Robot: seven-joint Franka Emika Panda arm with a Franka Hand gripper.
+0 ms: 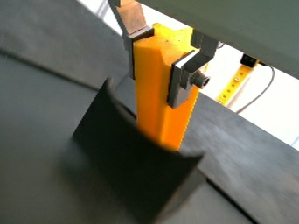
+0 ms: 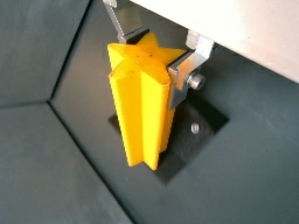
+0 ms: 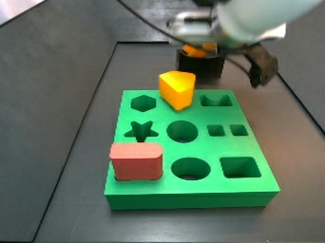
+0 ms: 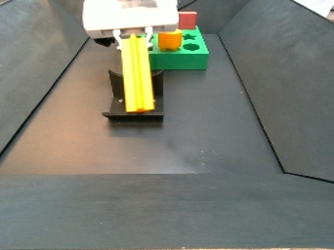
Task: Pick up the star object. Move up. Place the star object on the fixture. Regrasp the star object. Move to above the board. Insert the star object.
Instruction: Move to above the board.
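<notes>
Upright, the star object [image 2: 142, 103] stands clamped in the gripper [image 2: 149, 54] over the fixture [image 4: 132, 109].
Silver fingers [image 1: 184, 77] press its ridged sides; its lower end meets the fixture, just near of the board [image 4: 190, 55].

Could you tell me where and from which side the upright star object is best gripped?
Grip the star object near its upper end, from above. It stands upright on the fixture, so only that end is free. The end effector already clamps it there, plates set into opposite grooves.
</notes>
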